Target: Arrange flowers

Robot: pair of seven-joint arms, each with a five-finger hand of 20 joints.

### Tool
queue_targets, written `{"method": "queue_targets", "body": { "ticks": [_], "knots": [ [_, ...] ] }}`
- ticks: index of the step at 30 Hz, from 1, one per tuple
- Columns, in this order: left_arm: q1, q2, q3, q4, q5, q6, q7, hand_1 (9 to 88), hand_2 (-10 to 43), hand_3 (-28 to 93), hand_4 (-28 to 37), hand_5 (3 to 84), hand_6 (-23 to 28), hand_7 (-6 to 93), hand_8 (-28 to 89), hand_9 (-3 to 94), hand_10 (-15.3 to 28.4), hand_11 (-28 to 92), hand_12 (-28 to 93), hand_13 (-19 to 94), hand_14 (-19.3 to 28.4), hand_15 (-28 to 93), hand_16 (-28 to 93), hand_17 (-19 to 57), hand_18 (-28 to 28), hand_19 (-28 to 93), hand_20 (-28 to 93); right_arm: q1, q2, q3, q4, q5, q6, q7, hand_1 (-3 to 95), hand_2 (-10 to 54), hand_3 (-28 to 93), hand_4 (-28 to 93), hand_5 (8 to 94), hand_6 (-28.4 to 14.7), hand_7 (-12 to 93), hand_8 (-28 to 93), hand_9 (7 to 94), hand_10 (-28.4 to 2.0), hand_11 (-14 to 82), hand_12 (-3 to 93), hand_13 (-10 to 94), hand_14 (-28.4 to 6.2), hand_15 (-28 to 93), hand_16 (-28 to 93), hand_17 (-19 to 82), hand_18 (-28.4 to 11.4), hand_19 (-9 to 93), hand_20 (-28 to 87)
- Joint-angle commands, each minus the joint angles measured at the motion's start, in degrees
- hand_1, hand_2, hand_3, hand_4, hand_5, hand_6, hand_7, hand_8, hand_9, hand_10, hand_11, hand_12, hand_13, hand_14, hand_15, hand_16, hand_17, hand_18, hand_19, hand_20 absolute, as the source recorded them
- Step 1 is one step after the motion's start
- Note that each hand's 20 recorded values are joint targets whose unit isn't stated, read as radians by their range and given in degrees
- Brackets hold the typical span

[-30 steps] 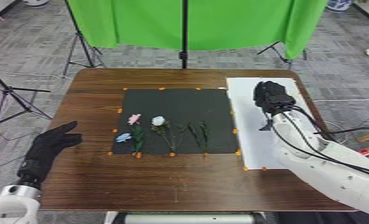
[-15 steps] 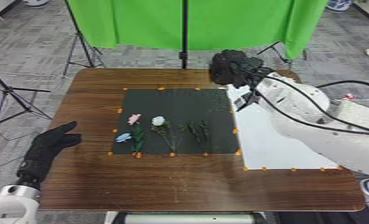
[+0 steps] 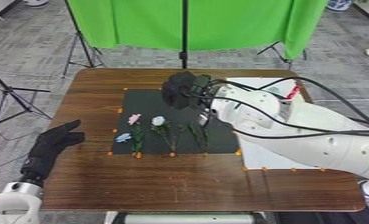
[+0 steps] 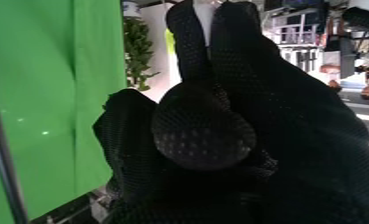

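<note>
near left: left hand [image 3: 52,144], fingers together, thumb spread | far: right hand [image 3: 180,91], mesh-gloved, fingertips slightly parted | middle: rounded white flower [image 3: 158,120], black mat [image 3: 143,102]

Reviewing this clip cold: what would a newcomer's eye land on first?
Probably the bright green backdrop beyond the table. Next, the robot's black-gloved right hand, above the dark mat's far edge. Then the pink, white and blue blooms on the left part of the mat.
</note>
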Motion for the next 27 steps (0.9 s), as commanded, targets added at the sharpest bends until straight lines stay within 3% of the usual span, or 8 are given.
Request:
{"method": "queue_targets", "body": {
  "ticks": [1,16,27],
  "knots": [
    [-0.31,-0.16,0.65,0.75,0.32,-1.08,-0.79,22.8,20.1,65,-28.3,43.1,6.9,8.1,-6,49.0,15.5,19,10,42,19.6,18,-4,11.0,12.3,11,14,-1.82,-2.91,0.03,2.54,-3.03,-0.95,0.3,64.7,-9.5,58,-19,73.5,1.0,31,5,85.5,-8.2,6.2,37.5,89,-0.1,62,36,62,-12.5,93,57],
    [-1.37,-0.4,1.53,1.35,0.42,-1.59,-0.86,22.7,20.0,65,-28.3,43.0,6.8,8.2,-6,48.9,15.5,19,10,42,19.6,17,-4,10.9,12.3,11,14,-4.01,-5.21,-0.38,6.59,-5.7,-2.38,0.92,63.7,-9.5,59,-19,72.0,1.5,33,4,84.7,-8.0,6.2,37.5,88,-0.3,63,35,61,-12.7,93,58],
    [-0.79,-0.49,1.04,0.91,0.48,-1.64,-1.06,22.6,19.8,65,-28.3,43.0,6.4,8.5,-6,48.9,15.5,19,10,42,19.6,17,-4,10.9,12.3,11,14,-5.5,-3.69,0.44,5.73,-5.59,-4.17,1.71,59.5,-9.5,61,-19,69.1,2.3,32,3,82.8,-8.0,5.5,36.7,87,-0.8,64,35,60,-13.3,93,57]
  ]
}}
